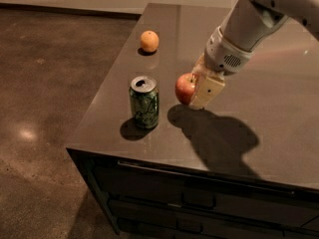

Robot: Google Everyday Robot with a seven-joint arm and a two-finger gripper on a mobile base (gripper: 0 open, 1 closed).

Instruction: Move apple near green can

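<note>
Dark, glossy tabletop (279, 118), one unit, with drawer fronts (199, 200) below its front edge. Brown mottled floor (50, 83) to its left.

Camera view, single view available.

Count of items on or over the table: 3.
- 1 apple (184, 87), red with a yellowish patch, short stem on top.
- 1 green can (144, 102), upright, silver top with the opening showing, pale swirls on the side. It stands near the front left corner of the table.
- 1 orange fruit (149, 41), plain, resting farther back near the left edge, well apart from the other two.

Count of arms: 1. The white arm (249, 29) enters from the upper right and slopes down to the left.

Count of grippers: 1. The gripper (193, 97) sits at the middle of the table, just right of the can. It is closed around the apple. One pale finger (205, 89) lies flat against the apple's right side; the opposite finger is hidden behind the fruit.

Apple position: just beside the can on the can's right, not touching it, a narrow gap between them. The apple's top is about level with the can's rim. The apple hangs slightly above the surface.

One large shadow (219, 138) of the arm and the apple falls on the tabletop below and to the right of the gripper.
</note>
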